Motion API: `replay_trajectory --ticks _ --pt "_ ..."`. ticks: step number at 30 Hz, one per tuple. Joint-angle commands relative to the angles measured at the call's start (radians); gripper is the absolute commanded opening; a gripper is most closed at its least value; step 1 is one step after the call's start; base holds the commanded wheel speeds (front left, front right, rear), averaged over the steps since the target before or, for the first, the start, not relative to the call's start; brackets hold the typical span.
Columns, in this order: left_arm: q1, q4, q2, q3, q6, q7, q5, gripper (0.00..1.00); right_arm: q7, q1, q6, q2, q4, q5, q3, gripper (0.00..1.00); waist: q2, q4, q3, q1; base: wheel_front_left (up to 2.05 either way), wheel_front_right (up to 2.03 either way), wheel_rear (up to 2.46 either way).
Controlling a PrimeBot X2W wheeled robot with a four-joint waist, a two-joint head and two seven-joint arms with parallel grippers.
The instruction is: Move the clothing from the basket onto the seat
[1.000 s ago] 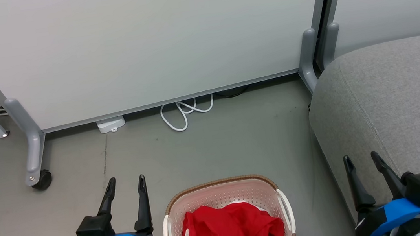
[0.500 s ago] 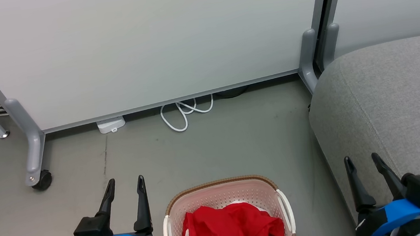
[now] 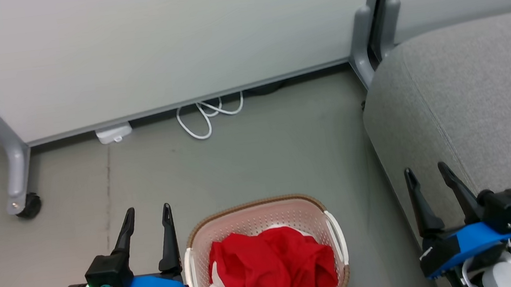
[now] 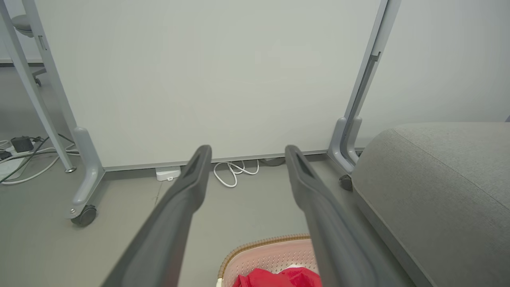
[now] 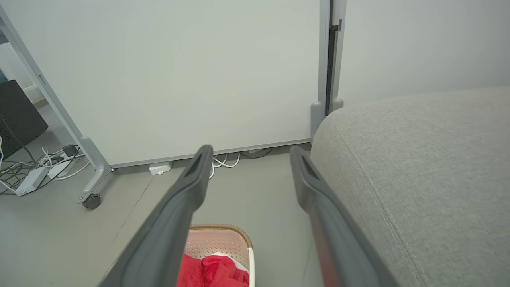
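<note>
Clothing: red heap inside basket. Seat: right of basket. Left pincer: just left of basket, wide, empty. Right pincer: right of basket, over the seat's edge, wide, empty. Step: nothing lifted yet. Next move, likely: reach down into basket and grip cloth.

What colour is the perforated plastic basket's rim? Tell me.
Brown, woven-look, on the cream perforated basket; clearest in head view.

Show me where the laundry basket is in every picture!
Head view: the laundry basket is at the bottom, in the middle.
Left wrist view: bottom edge, just right of middle.
Right wrist view: bottom edge, just left of middle.
Shared landmark: the looped white cable on the floor beyond it.
</note>
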Motion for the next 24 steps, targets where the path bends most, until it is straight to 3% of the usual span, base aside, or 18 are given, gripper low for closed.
replay_trajectory --ticks 1,14,24 --pt "-0.022 0.005 0.006 0.0 -0.002 -0.003 0.011 1.0 -0.004 -0.028 0.0 -0.005 -0.009 -0.003 0.012 1.0 0.0 -0.032 0.049 -0.0001 0.0 0.0 0.0" --pt "-0.175 0.097 0.045 -0.041 -0.024 -0.003 0.056 1.0 -0.035 -0.2 0.0 -0.004 -0.06 0.021 0.096 1.0 0.0 -0.16 0.332 -0.0001 0.0 0.0 0.0" --pt "-0.314 0.285 0.064 -0.067 -0.021 0.071 0.065 1.0 -0.056 -0.292 0.0 -0.004 -0.057 0.085 0.155 1.0 0.0 -0.245 0.518 -0.0001 0.0 0.0 0.0"
